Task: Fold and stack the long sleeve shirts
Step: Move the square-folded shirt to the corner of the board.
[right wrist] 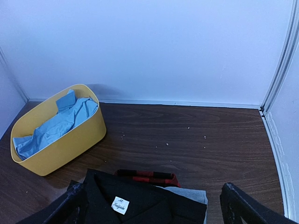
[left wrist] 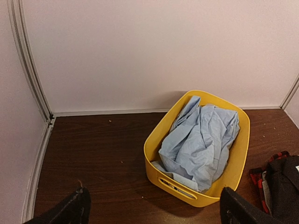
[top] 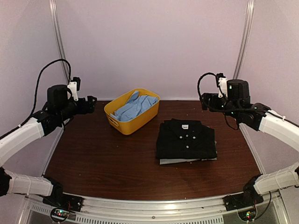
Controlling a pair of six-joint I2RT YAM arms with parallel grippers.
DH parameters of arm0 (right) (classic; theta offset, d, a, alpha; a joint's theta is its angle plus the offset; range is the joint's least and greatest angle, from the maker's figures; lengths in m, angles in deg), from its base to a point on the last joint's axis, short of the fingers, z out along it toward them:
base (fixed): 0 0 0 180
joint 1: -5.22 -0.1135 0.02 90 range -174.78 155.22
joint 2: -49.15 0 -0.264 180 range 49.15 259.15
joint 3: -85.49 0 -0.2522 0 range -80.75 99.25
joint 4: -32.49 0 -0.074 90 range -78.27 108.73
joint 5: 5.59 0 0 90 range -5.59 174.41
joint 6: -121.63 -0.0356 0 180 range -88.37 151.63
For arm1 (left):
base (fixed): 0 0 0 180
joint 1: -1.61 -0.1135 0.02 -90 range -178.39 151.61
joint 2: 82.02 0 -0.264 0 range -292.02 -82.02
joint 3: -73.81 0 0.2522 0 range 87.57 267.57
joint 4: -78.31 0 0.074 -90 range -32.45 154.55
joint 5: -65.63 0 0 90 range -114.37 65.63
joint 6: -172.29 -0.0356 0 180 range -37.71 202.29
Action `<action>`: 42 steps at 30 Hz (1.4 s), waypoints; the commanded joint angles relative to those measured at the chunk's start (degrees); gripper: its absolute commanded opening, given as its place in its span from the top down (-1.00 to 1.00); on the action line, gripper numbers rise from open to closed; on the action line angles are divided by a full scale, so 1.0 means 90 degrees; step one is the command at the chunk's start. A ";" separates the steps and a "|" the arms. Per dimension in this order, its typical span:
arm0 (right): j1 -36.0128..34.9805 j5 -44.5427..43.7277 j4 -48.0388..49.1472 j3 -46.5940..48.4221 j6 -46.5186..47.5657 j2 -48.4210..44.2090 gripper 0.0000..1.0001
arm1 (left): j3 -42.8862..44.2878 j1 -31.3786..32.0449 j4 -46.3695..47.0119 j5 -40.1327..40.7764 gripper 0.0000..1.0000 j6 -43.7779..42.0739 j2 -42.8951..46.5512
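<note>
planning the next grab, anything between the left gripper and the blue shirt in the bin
Nothing visible from above: the light blue shirt lies uncovered in the open-topped yellow bin. The open left gripper faces it; only the bin's wall rings it.

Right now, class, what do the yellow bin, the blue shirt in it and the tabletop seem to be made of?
Yellow bin: likely moulded plastic, smooth, slightly glossy, with rounded corners and a cut-out handle.
Light blue shirt: thin woven cloth, matte, crumpled in soft folds.
Tabletop: dark wood-grain surface, faint sheen; real wood or laminate cannot be told.

Dark wooden table (top: 103, 158), pale walls (top: 149, 46)
</note>
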 commanded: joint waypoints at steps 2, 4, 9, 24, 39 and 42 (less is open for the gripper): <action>0.0018 0.0038 0.0046 -0.0038 -0.0042 0.0009 -1.00 | 0.0070 0.0008 0.0180 0.0018 -0.96 0.0019 -0.0024; 0.0021 0.0043 0.0032 -0.0038 -0.0053 0.0006 -1.00 | 0.0066 0.0008 0.0182 0.0013 -0.95 0.0027 -0.0024; 0.0010 0.0071 -0.0064 0.0014 -0.0055 -0.0011 -1.00 | 0.0058 0.0008 0.0173 -0.0001 -0.95 0.0035 -0.0015; -0.1351 -0.0296 -0.1365 0.1762 -0.0180 0.2475 -1.00 | 0.0163 0.0010 0.0043 -0.0045 -0.95 0.0167 -0.0234; -0.2362 -0.0875 -0.3060 0.3777 -0.1187 0.5911 -1.00 | 0.0306 0.0010 -0.0100 -0.0205 -0.95 0.0226 -0.0490; -0.2170 -0.1235 -0.3262 0.3299 -0.1300 0.5759 -0.98 | 0.0310 0.0015 -0.0109 -0.0249 -0.95 0.0221 -0.0480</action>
